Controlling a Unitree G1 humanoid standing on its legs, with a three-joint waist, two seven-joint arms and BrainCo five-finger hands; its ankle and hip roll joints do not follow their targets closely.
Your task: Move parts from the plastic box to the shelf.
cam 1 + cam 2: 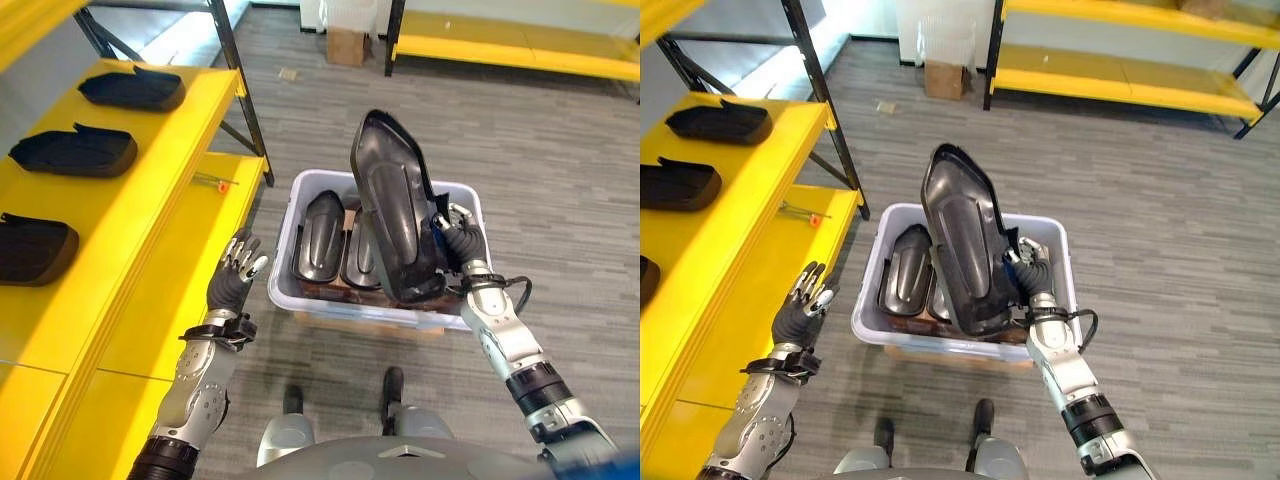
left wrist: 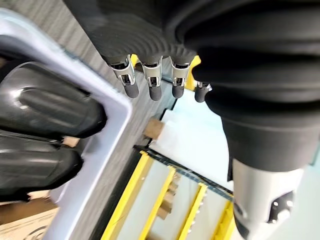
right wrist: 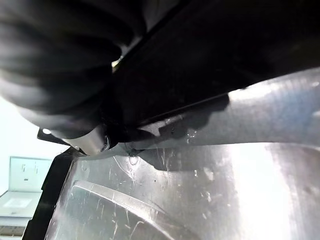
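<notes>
Black part (image 1: 392, 205) upright over plastic box (image 1: 462, 195), clamped in right hand (image 1: 457, 238); left hand (image 1: 234, 278) fingers straight, empty.

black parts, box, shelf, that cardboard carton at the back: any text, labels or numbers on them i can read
None can be read.
Black part held up in the right hand: bare glossy plastic, no print.
Parts in the plastic box: no labels visible.
Yellow shelf and the parts on it: no markings.
Cardboard carton on the floor: too small to tell.
Left hand: open, empty.
</notes>
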